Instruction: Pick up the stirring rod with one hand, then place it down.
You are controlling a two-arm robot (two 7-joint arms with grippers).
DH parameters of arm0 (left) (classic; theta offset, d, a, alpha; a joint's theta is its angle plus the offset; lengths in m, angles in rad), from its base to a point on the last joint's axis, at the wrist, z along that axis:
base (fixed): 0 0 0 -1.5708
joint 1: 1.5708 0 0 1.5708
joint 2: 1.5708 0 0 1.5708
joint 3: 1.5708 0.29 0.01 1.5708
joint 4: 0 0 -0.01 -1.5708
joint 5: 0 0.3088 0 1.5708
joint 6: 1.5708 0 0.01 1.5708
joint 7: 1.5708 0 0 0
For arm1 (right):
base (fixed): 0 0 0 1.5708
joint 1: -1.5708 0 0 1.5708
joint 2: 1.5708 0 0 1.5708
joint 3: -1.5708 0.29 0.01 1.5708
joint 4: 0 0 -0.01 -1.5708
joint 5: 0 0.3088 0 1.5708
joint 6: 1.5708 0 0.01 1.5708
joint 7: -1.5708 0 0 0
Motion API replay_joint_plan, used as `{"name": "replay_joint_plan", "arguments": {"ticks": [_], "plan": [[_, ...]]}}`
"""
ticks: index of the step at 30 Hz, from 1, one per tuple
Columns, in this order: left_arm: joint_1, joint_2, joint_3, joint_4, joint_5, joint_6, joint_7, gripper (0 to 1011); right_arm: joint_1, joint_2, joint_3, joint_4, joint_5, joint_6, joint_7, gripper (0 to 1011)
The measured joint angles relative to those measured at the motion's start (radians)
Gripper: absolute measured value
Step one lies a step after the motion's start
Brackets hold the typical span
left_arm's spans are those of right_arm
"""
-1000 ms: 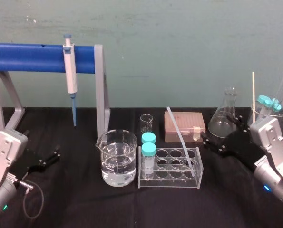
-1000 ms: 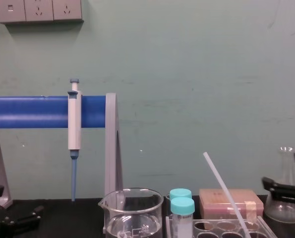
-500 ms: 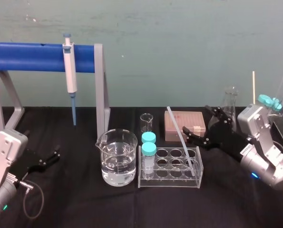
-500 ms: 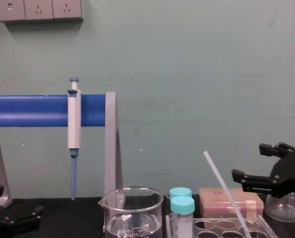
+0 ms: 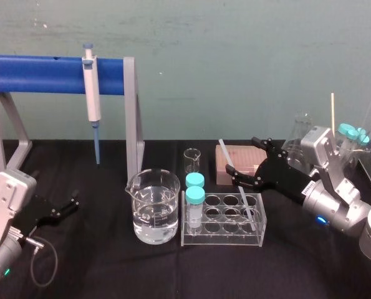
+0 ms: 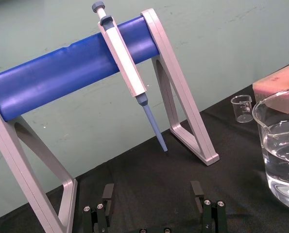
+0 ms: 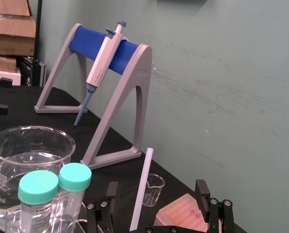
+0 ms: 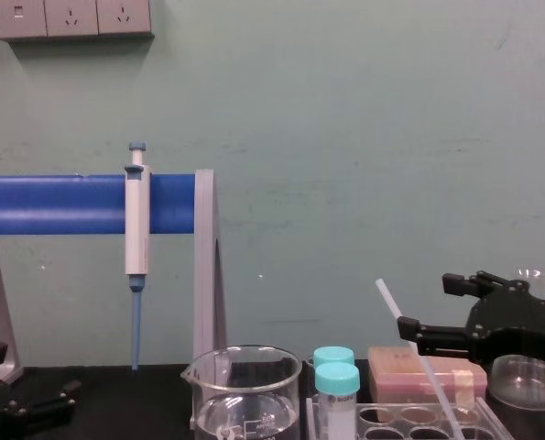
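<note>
- Head view count: one stirring rod, one clear rack, two teal-capped tubes in it, two beakers, one pipette, one stand, one pink box, one conical flask, and two grippers.
- The stirring rod is a thin, straight, translucent white stick. It leans in the rack with its lower end down in a well near the rack's right end and its top tilted back and to the left.
- The right gripper is black and angular. It is level with the rod's upper part, fingers spread wide.
- From the right wrist, the rod stands between the two fingers, closer to one; I cannot tell whether it touches.
- The rack is clear plastic with round wells, and both tubes stand at its left end.
- The large beaker is glass, spouted and part-filled with clear liquid. The small beaker sits behind the tubes.
- The pipette is white with a blue tip and hangs upright on the stand's blue bar, which has grey legs.
- The left gripper rests low on the black cloth at the left, its fingers apart.
</note>
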Motion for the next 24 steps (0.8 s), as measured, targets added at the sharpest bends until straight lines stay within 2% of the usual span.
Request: {"name": "replay_joint_plan", "arguments": {"ticks": [11,19,24], "plan": [[0.000,0.000,0.000,0.000,0.000,0.000,0.000,1000,0.083,-0.062,0.010,0.157,0.020,-0.015,0.092,1003],[0.000,0.000,0.000,0.000,0.000,0.000,0.000,1000,0.161,-0.115,0.016,0.306,0.022,-0.052,0.168,1003],[0.000,0.000,0.000,0.000,0.000,0.000,0.000,1000,0.189,-0.138,0.021,0.363,0.022,-0.068,0.200,1003]]}}
